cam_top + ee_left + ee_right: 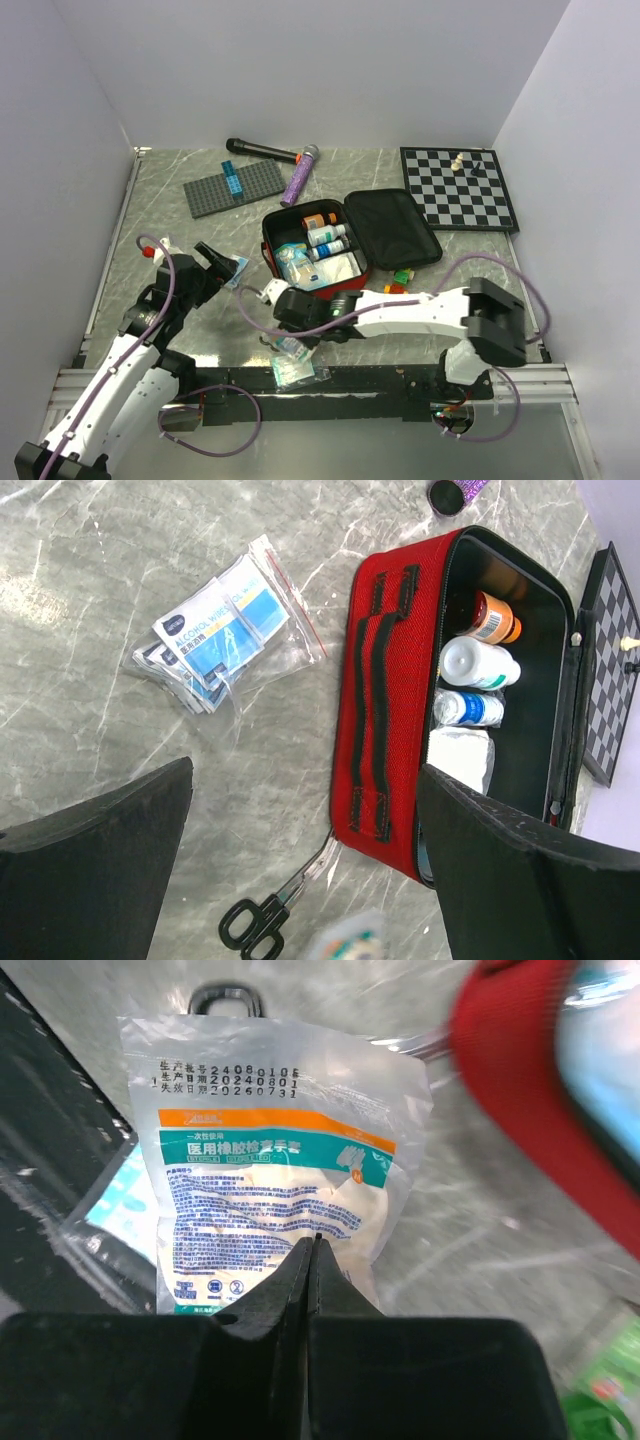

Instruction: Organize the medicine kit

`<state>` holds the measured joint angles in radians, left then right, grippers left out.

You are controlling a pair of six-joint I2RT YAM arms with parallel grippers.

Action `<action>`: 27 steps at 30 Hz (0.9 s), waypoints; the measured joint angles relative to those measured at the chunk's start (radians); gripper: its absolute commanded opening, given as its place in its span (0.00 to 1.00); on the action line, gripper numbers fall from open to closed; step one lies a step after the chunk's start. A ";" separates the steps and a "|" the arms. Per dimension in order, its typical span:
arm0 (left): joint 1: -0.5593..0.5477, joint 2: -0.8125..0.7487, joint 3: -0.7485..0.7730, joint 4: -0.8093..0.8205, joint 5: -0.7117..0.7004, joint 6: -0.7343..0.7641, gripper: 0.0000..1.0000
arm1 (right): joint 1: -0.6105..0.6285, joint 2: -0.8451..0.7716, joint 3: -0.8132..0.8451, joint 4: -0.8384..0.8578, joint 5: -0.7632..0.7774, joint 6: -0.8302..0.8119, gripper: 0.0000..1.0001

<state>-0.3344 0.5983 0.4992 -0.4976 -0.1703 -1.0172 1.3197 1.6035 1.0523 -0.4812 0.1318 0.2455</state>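
From above, the medicine kit (268, 243) lies open just beyond the right claw (288, 335). Its black-lined lid (395, 228) is flapped out to that claw's right. The right claw is pinched shut on a glove packet (290, 350), held over bare tabletop near the front rail. A second clear packet (298, 373) lies just nearer the rail. The left claw (222, 265) is spread wide and holds nothing. A bag of wipes (238, 268) sits at its fingertips, between it and the kit's near side wall. Open table runs beyond that claw as far as the grey baseplate (235, 187). The chessboard (460, 187) lies well off, past the lid, toward the right wall.

In the left wrist view, the left claw (300, 780) has both fingers (90, 870) far apart, with marble between them. Ahead and to its left the wipes bag (220, 630) lies clear of the kit. The kit's red strapped wall (385, 690) stands just ahead to the right, and bottles (478, 663) line its black interior. Scissors (265, 915) lie between the fingers, their blades under the kit's near corner.

In the right wrist view, the right claw (312, 1250) has its jaws meeting on the lower edge of the glove packet (280, 1190). A scissor loop (225, 1000) shows past the packet's far edge. The kit's red rim (540, 1090) is blurred and close on the right.
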 measured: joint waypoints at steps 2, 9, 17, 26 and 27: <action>0.000 0.000 0.000 0.000 0.000 0.000 0.97 | -0.002 -0.056 0.000 -0.018 0.026 0.001 0.00; 0.000 0.002 0.000 0.007 0.001 -0.001 0.97 | -0.087 -0.250 0.000 -0.038 0.089 0.051 0.00; 0.000 0.044 0.001 0.021 0.008 0.002 0.97 | -0.425 -0.288 0.033 0.037 0.085 0.193 0.00; 0.000 0.101 0.030 0.014 0.006 0.002 0.98 | -0.489 0.117 0.391 0.084 0.068 0.269 0.00; 0.000 0.101 0.030 0.014 0.006 0.002 0.98 | -0.493 0.148 0.405 0.087 0.066 0.270 0.00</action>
<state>-0.3344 0.6994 0.5293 -0.4839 -0.1646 -1.0149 0.8268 1.7515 1.4574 -0.3943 0.1978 0.5156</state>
